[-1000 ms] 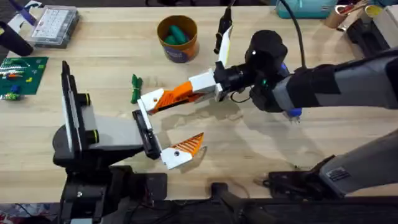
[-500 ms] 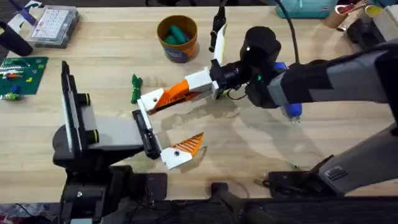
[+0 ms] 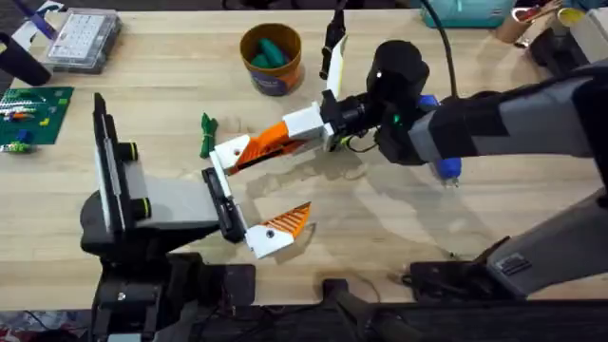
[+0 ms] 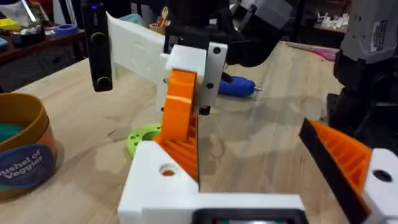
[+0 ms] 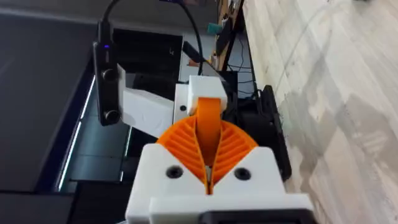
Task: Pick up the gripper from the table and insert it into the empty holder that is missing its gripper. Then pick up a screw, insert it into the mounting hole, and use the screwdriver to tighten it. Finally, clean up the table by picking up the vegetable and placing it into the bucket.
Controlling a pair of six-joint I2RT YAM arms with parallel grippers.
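Clamping the gripper (image 3: 231,152) in its fingers, right gripper (image 3: 249,149) holds it against the holder (image 3: 220,201).

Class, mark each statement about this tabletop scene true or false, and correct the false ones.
1. The round yellow-orange bucket holds teal rounded toys. True.
2. The small dark green leafy vegetable lies in that bucket. False: it lies on the light wooden table.
3. The right end effector grips the white-and-orange gripper. True.
4. An end effector holds the bright blue screwdriver. False: it lies on the table.
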